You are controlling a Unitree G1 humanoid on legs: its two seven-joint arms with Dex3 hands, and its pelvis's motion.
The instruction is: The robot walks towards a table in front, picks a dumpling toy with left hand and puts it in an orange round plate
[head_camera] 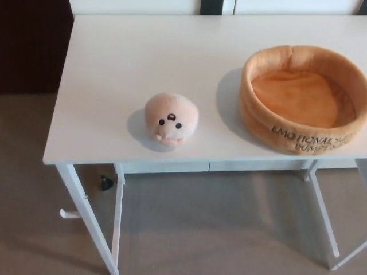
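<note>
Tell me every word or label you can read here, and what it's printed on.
"EMOTIONAL S..." on the outer wall of the orange round plate; the rest of that line is blurred.
"DUMP..." on the line below it; the end runs out of the picture.
The dumpling toy shows only a stitched face, no writing.

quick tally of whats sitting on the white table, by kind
dumpling toy: 1
orange round plate: 1
total on the table: 2
</note>
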